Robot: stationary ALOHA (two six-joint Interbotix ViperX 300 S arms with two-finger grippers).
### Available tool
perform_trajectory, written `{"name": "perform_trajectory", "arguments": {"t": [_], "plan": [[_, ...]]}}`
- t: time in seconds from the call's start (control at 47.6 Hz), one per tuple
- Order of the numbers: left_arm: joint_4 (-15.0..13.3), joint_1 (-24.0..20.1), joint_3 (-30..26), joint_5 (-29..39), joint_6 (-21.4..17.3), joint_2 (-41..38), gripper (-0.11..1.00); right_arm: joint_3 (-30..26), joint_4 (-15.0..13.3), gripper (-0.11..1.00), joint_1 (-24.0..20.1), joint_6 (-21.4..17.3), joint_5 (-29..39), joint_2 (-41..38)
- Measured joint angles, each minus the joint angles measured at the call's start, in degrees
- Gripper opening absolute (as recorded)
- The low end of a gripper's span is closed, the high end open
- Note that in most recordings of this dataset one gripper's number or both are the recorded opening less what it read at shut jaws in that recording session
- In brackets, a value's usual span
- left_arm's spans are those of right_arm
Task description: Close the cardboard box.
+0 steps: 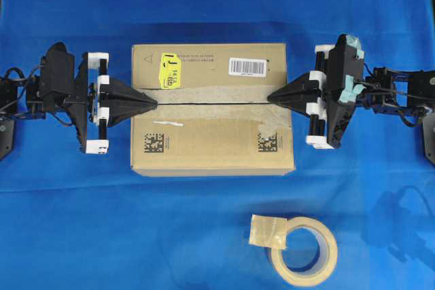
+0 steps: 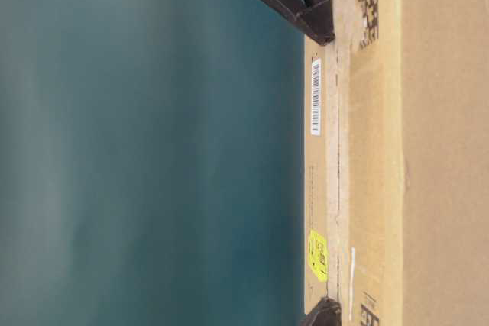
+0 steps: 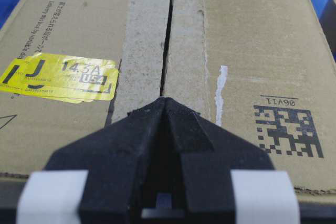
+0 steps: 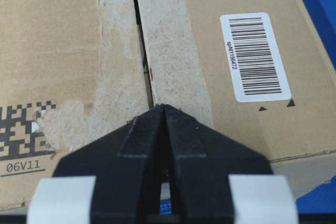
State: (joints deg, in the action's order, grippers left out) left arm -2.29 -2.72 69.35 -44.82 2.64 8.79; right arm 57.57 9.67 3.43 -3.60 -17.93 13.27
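Overhead exterior view is showing the left tool (image 1: 153,100) with its two black fingers pressed together into a point, gripping nothing, its tip lying on the left end of the centre seam of the cardboard box (image 1: 212,137). Opposite it, the right tool (image 1: 271,97) is pinched narrow in the same way, its tip sitting on the seam's right end, so the two tools are facing each other across the box top. Both wrist views are confirming this: the left tool (image 3: 165,100) is pointing straight down the dark slit between the two flaps, and the right tool (image 4: 164,106) is doing likewise from the other side (in each, the fingers are meeting with no visible gap at the tip). The box is sitting mid-desk with its top flaps lying flat and nearly meeting, a thin dark line running between them, flanked by pale strips of old tape residue. A yellow sticker (image 1: 169,70) is lying on the far flap near the left tool, a white barcode label (image 1: 247,66) on the same flap toward the right, and two black-and-white code marks (image 1: 154,142) on the near flap. Well apart from the box, near the front edge of the blue desk (image 1: 81,222), a beige tape roll (image 1: 304,250) is lying flat.
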Motion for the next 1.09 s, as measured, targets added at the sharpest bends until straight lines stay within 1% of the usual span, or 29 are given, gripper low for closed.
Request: {"name": "perform_trajectory", "arguments": {"t": [0.231, 1.093], "plan": [[0.0, 0.0, 0.0, 0.09, 0.0, -0.09, 0.0, 0.0, 0.09, 0.0, -0.62, 0.0, -0.26, 0.0], [0.0, 0.0, -0.09, 0.18, 0.0, -0.09, 0.0, 0.0, 0.09, 0.0, -0.79, 0.0, -0.35, 0.0]]}}
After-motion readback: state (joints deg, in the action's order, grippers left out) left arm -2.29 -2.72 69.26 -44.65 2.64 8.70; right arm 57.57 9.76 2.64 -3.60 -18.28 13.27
